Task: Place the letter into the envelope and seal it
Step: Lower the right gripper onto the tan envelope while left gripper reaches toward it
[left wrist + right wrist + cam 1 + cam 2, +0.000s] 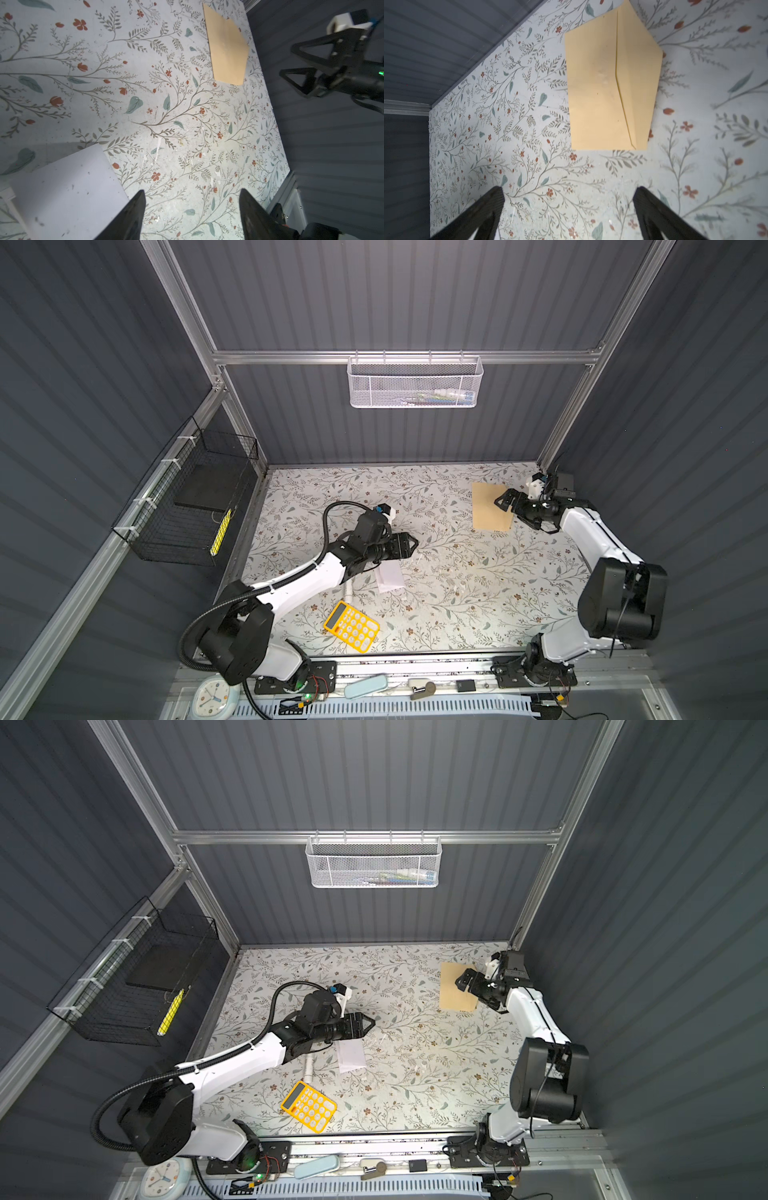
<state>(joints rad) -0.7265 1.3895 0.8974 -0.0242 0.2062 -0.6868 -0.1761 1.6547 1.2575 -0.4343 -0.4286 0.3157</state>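
Left hand [412,546] hangs with its jaws apart and nothing between them, just past the letter [390,577]. That sheet lies flat on the worktop [457,614], left of the middle and well apart from the envelope [490,506]. Right hand [504,502] hovers at the envelope's right-hand edge, near the far right corner, with its jaws spread wide and gripping nothing. The flap looks folded out, though I cannot be sure. By my reading nothing is done yet: the letter is outside the envelope, so lifting, inserting and sealing all remain.

Letter [391,578] partly hidden under L arm [307,578]; white basket [374,385] contents too small to ID.
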